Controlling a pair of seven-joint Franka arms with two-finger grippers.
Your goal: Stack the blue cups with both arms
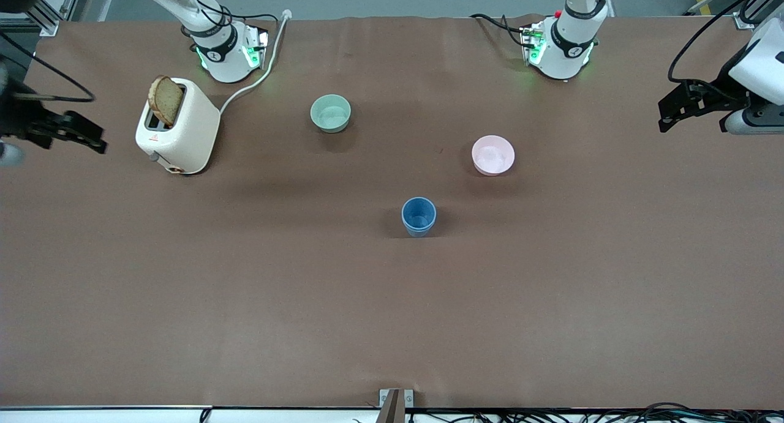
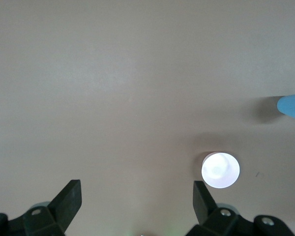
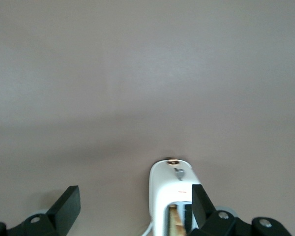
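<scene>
Our left gripper [image 2: 136, 199] and right gripper [image 3: 135, 202], both spread and empty, hang high at the table's ends; we see one blue cup [image 1: 419, 216], possibly both nested already, nearer the camera than the pink bowl [image 1: 493, 155].

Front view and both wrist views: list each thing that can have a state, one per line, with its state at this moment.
blue cups: upright on the table, seen as one, ungripped.
mint-green bowl: upright, empty.
pink bowl: upright, empty.
toaster: bread slice sticking up from a slot.
left gripper: open, empty, at the left arm's end of the table.
right gripper: open, empty, at the right arm's end, by the toaster.
</scene>
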